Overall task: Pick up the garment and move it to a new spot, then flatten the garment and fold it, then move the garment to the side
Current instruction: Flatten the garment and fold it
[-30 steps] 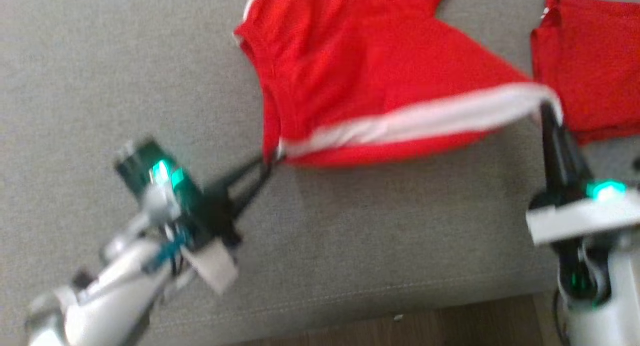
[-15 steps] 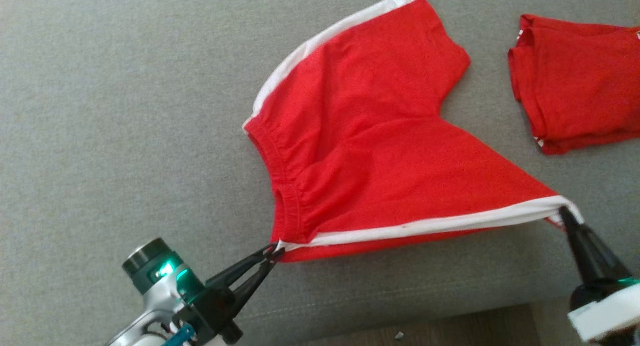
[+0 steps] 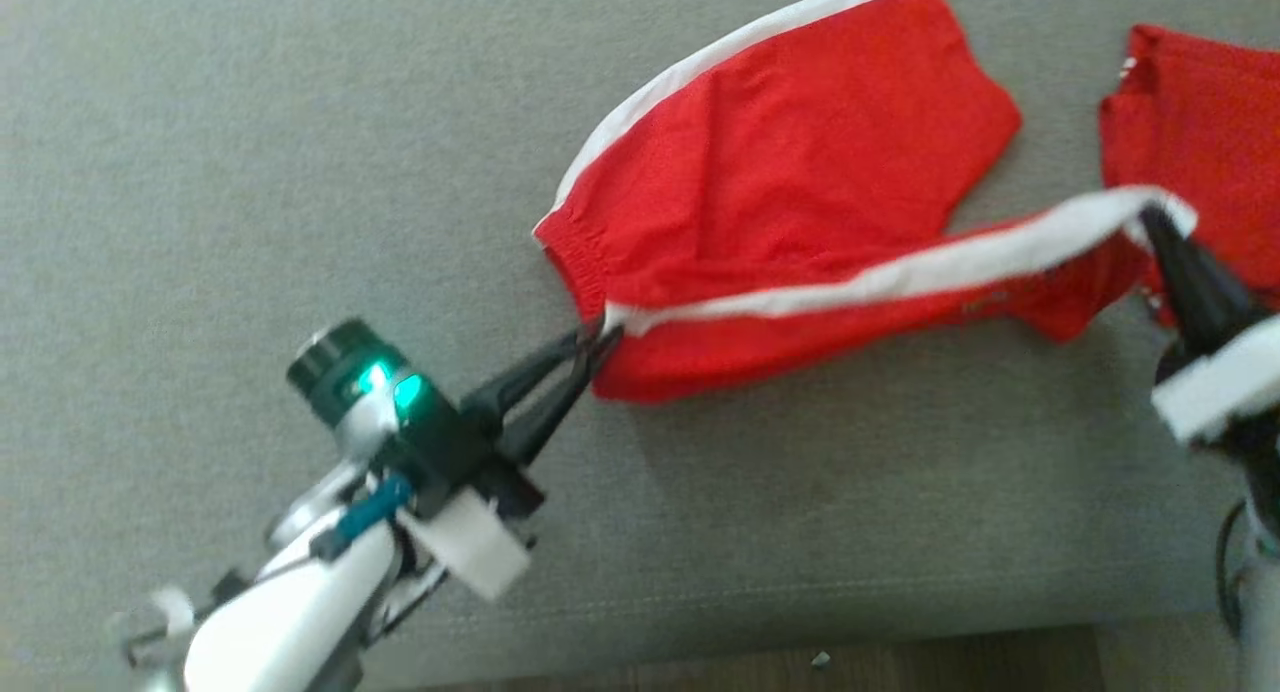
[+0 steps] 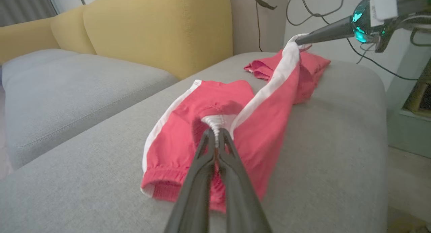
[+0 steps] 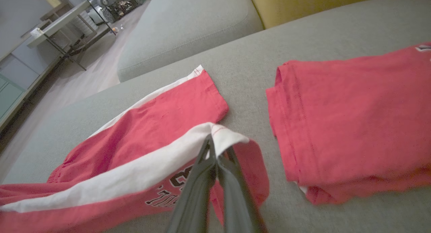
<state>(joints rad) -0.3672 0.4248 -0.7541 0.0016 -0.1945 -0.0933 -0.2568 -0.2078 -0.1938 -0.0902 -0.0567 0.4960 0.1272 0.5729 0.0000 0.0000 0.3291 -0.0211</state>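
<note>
Head view: garment [image 3: 800, 172] strung between clamped left gripper [image 3: 597, 339], clamped right gripper [image 3: 1152, 218].

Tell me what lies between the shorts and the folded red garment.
A strip of bare grey cushion, clear in the right wrist view, separates shorts from folded red garment.

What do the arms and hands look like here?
Left hand and right hand: two long tapering dark fingers each, on a dark wrist housing with green lights. White tag block at each wrist, white forearm, blue fitting on the left.
</note>
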